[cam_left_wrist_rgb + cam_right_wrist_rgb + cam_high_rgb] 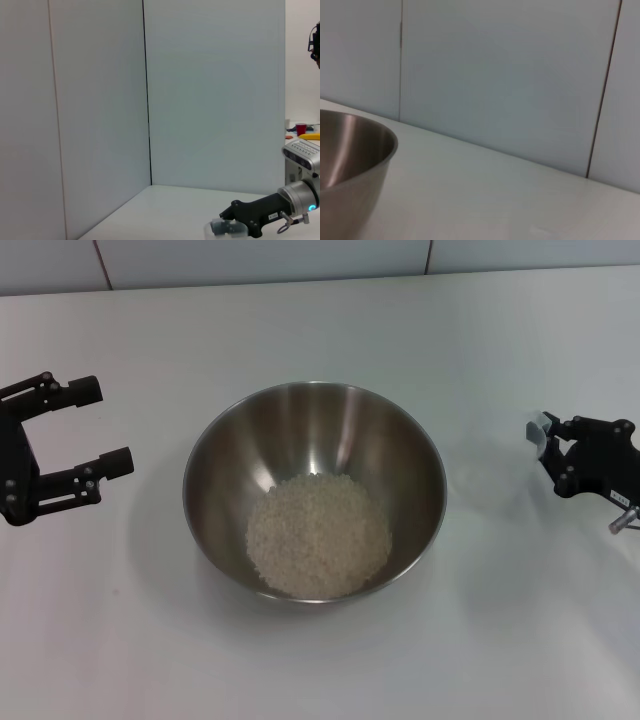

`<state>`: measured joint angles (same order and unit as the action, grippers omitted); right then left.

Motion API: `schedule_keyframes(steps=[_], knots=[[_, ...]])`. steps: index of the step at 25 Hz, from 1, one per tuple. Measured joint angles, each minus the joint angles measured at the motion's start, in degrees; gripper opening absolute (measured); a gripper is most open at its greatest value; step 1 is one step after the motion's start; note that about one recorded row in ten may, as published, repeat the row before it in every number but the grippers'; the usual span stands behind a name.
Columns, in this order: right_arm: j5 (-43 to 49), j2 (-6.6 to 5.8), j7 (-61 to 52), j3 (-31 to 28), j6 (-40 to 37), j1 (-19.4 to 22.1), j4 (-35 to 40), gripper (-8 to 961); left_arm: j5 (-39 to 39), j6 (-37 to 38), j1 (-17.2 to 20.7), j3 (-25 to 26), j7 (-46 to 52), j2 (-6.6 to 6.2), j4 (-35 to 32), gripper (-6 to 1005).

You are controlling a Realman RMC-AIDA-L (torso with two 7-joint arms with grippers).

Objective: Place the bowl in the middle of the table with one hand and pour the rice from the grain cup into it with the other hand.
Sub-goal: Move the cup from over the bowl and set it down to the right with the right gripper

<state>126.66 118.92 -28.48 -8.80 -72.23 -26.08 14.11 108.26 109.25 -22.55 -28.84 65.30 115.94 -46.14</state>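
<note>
The steel bowl point(222, 436) stands in the middle of the white table point(500, 640) with a pale heap of rice point(318, 535) in its bottom. My left gripper point(102, 426) is open and empty, to the left of the bowl and apart from it. My right gripper point(556, 452) is to the right of the bowl, shut on the small translucent grain cup point(537, 429), which looks empty. The left wrist view shows that gripper point(235, 225) and the cup point(225, 230) low over the table. The right wrist view shows the bowl's side point(350, 165).
Pale wall panels point(210, 90) close off the far side of the table. Beyond them at the right stand a red cup point(300, 129) and other small items, far from the work.
</note>
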Motion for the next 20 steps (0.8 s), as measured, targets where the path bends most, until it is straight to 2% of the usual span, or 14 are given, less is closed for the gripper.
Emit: schedule_keyframes(steps=[2, 20], knots=[[-0.4, 0.00, 0.4, 0.0, 0.0, 0.1, 0.0, 130, 0.0, 0.0, 0.0, 0.0, 0.0, -0.01, 0.0, 786], [-1.3, 0.09, 1.4, 0.2, -0.7, 1.7, -0.1, 238, -0.1, 0.0, -0.1, 0.0, 0.0, 0.14, 0.0, 785]])
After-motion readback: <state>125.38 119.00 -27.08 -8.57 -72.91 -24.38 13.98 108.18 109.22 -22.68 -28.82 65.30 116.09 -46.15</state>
